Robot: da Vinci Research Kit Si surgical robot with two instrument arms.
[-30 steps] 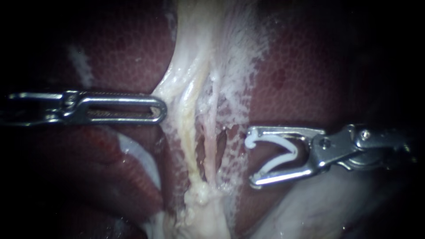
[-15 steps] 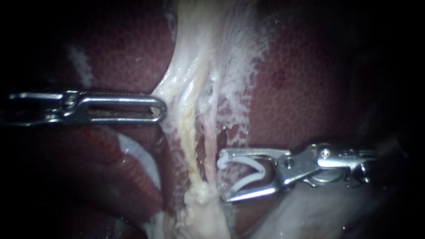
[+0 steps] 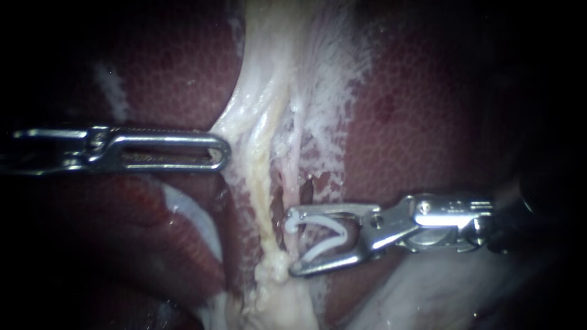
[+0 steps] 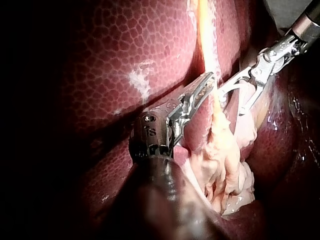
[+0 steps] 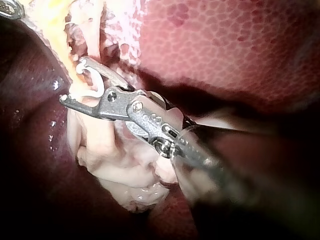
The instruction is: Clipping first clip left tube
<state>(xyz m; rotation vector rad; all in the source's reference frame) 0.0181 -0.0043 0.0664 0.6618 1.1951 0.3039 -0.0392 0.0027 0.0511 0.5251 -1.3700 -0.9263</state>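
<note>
Facing the tubes, the right instrument (image 3: 290, 245) has its jaws spread wide around an open white clip (image 3: 342, 232), one leg seated against each jaw. The left tube (image 3: 264, 201) lies just ahead of the jaw tips, running crosswise to their mouth. A thinner pink tube (image 3: 292, 183) stands right at the tips (likely in the way). The left instrument (image 3: 220, 153) rests beyond both tubes. The liver (image 3: 416, 122) lies close beside the jaws, so the open way looks to be straight ahead.
</note>
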